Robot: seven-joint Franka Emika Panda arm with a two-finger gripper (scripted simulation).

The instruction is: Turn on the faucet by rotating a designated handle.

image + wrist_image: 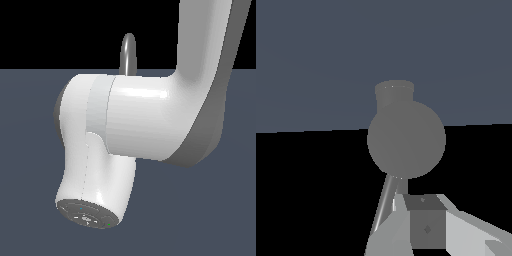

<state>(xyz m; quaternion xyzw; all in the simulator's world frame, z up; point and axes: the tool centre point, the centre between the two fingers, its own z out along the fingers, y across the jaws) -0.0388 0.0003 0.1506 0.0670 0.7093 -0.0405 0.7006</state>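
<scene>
Nearest the wrist camera sits the gripper (421, 227), of which only pale grey finger blocks show at the frame's edge; whether its jaws stand apart or together cannot be told from this, and no object is seen held between them. Just beyond those fingers (426, 225) a thin grey rod, the arched spout, runs from beside them down to the body of the faucet (406, 137), whose rounded grey body fills the middle of the wrist view with a short cylindrical stub past it. The rod looks very close to the fingers, perhaps touching, but contact cannot be confirmed. In the exterior view the bulky white robot arm (145, 120) hides nearly everything: only the top of the arched spout (129, 52) rises above and behind the arm's wrist link, so the faucet stands on the far side of the arm from that camera, on the dark blue-grey floor (30, 210). The step in hand seems to be engaging the lever. To do it well, I judge the fingers should press squarely on the handle near its free end and sweep in an arc about the faucet's base, staying level so the handle does not slip off.
</scene>
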